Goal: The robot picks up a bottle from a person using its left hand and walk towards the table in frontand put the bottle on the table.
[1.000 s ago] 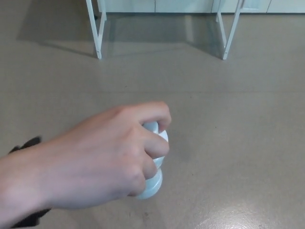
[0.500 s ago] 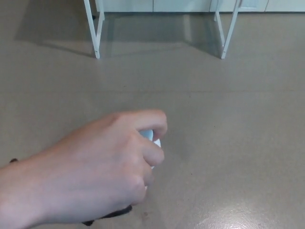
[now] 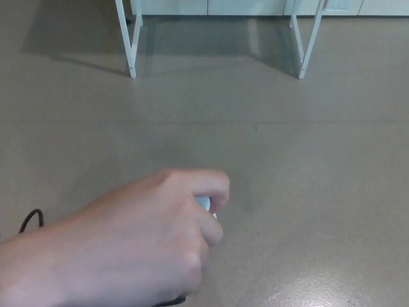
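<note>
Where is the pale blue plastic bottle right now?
Head view, lower centre: the pale blue plastic bottle is mostly hidden inside a person's hand, above the grey floor.

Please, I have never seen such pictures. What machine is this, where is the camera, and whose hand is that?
The camera sits on the head of a humanoid robot and looks down at the floor. The big hand at the lower left belongs to a person, not to the machine. It is closed around a pale bottle, of which only a small part shows. A thin black piece under it may be the robot hand; I cannot tell. At the top are the white legs of a table.
</note>
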Robot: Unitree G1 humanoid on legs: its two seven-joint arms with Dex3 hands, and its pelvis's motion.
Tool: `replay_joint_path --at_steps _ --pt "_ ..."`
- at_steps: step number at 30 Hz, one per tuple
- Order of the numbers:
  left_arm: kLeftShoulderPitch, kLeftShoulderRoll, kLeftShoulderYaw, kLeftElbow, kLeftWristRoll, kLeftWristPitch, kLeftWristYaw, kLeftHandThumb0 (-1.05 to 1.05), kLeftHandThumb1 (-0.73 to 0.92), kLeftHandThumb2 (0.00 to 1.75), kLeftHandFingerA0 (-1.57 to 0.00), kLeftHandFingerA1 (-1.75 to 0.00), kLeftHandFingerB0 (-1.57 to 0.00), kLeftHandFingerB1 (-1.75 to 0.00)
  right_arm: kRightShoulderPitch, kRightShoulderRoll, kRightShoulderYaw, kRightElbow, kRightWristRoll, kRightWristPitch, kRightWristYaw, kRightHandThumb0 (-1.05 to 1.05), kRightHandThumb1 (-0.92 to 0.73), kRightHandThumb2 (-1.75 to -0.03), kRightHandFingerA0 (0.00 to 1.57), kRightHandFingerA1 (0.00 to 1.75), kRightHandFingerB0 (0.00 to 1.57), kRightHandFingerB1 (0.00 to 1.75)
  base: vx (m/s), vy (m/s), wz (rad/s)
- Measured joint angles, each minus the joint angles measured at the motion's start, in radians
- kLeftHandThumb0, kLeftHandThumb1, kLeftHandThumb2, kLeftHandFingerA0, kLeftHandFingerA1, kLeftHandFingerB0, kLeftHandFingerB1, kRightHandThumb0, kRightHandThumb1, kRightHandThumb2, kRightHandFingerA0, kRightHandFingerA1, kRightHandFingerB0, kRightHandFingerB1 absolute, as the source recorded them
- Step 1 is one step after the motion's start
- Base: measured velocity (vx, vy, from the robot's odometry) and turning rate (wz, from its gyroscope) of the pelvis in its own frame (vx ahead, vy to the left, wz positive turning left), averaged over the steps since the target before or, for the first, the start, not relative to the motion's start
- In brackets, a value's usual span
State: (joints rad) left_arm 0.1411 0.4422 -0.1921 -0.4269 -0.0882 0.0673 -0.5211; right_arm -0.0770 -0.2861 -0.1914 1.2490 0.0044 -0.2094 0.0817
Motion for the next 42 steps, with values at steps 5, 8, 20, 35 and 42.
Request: replay_joint_path --at_steps 5,8,20,35,42 --pt "-0.013 -0.01 -0.024 -0.025 0.042 0.022 0.021 -0.31 0.22 0.82 -0.02 -0.47 0.0 -0.49 -0.01 0.0 0.016 0.0 -0.006 0.001 -0.008 -0.31 -0.54 -0.67 0.54 0.5 0.33 0.41 0.0 0.0 0.0" --pt "-0.015 -0.027 -0.044 -0.035 0.087 0.034 0.05 -0.19 0.8 0.64 -1.15 -0.56 -0.43 -0.34 -0.012 0.0 0.018 0.001 -0.007 0.001 -0.009 -0.32 -0.55 -0.68 0.51 0.49 0.36 0.42 0.0 0.0 0.0" --pt "-0.024 -0.139 -0.131 -0.014 0.288 0.05 0.202 -0.13 0.82 0.68 -0.99 -1.04 -0.83 -0.75 -0.023 0.0 0.032 0.001 -0.009 0.0 -0.009 -0.29 -0.61 -0.58 0.6 0.45 0.44 0.36 0.0 0.0 0.0" --pt "0.044 -0.195 -0.128 -0.01 0.425 0.047 0.316 -0.11 0.77 0.72 -1.0 -1.07 -0.85 -0.76 -0.035 -0.001 0.07 0.012 -0.04 0.0 -0.019 -0.3 -0.64 -0.59 0.64 0.45 0.45 0.37 0.0 0.0 0.0" --pt "0.066 -0.239 -0.083 -0.011 0.356 0.045 0.301 -0.12 0.79 0.72 -0.95 -1.06 -0.81 -0.78 -0.038 -0.002 0.08 0.014 -0.047 0.001 -0.021 -0.29 -0.63 -0.59 0.66 0.45 0.44 0.37 0.0 0.0 0.0"
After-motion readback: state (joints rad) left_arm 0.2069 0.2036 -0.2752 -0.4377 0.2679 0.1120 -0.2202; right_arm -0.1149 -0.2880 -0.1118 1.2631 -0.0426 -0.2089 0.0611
